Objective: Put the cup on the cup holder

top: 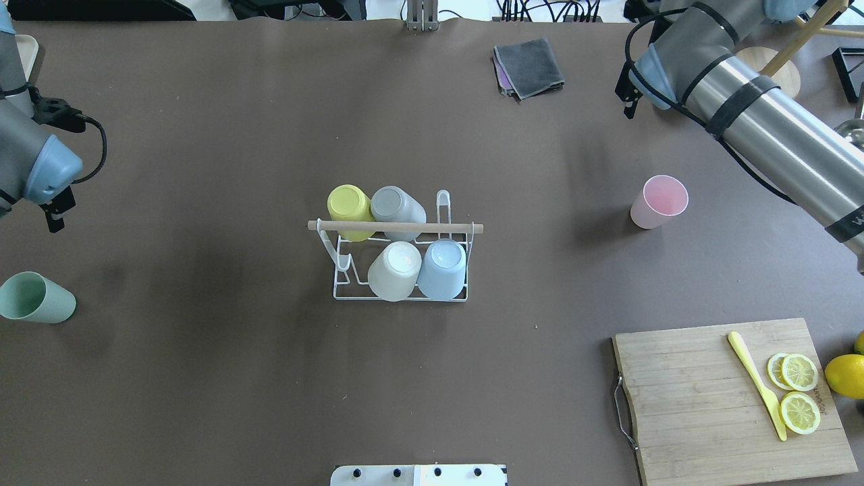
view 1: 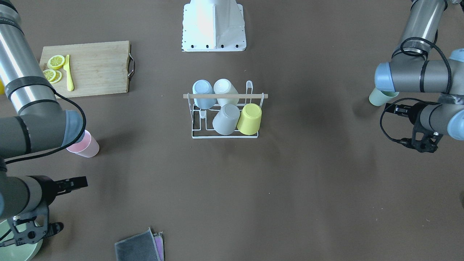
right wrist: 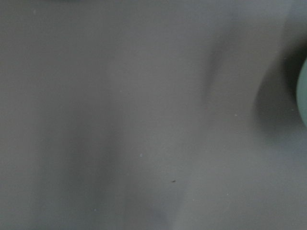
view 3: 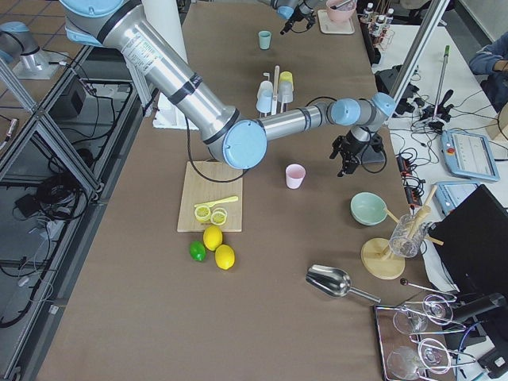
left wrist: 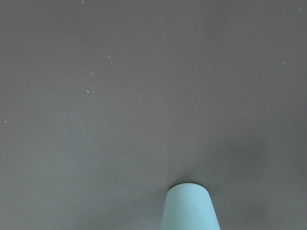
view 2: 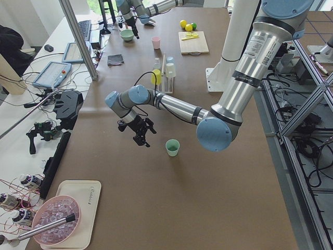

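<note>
Black jaws on left gripper [view 1: 393, 125] spread wide, empty, hovering near green cup [top: 34, 297] on the table's left side. Right gripper [view 1: 74, 204] likewise wide open, empty, near upright pink cup [top: 658, 201]. Rack [top: 395, 227] mid-table holds four upturned cups.

Cup holder [top: 466, 228] centre table [top: 202, 169], seemingly bearing four cups [top: 396, 270].

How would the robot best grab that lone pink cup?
Probably grip the pink cup across its side wall, mid-height, coming level from the right gripper. It stands upright, mouth up, bare table around, and a side hold leaves the mouth free for prongs of the cup holder.
</note>
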